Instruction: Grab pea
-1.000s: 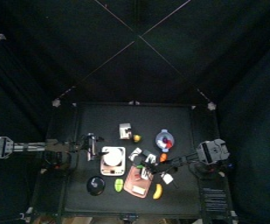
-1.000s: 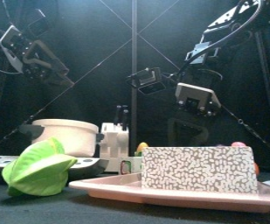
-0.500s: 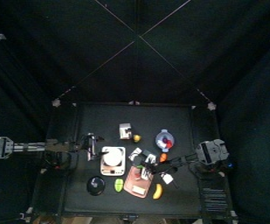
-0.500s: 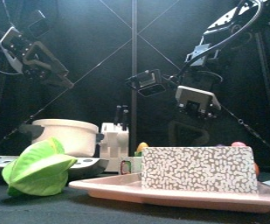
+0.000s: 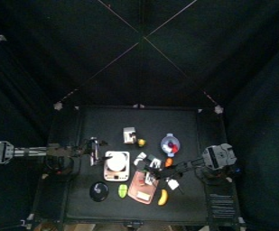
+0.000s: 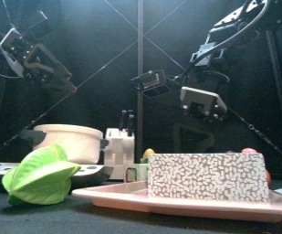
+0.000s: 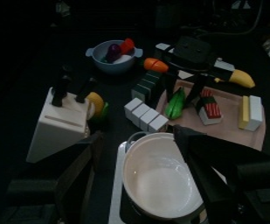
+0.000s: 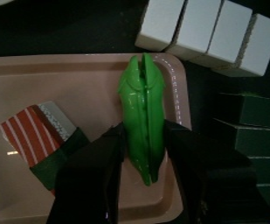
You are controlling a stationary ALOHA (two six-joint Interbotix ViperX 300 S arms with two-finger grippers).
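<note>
right gripper (image 8: 135, 144), fingers closed on the green pea pod (image 8: 141, 118) on the pink tray (image 8: 55, 74); left fingers apart.

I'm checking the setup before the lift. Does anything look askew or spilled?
Nothing looks spilled or damaged. The pea pod lies along one edge of the pink tray, partly over its rim, with the right claw closed on its sides. The left claw hangs over the white bowl.

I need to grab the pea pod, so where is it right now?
The pea pod lies on the pink tray, between the right gripper's fingers in its wrist view, beside the red-striped piece.
</note>
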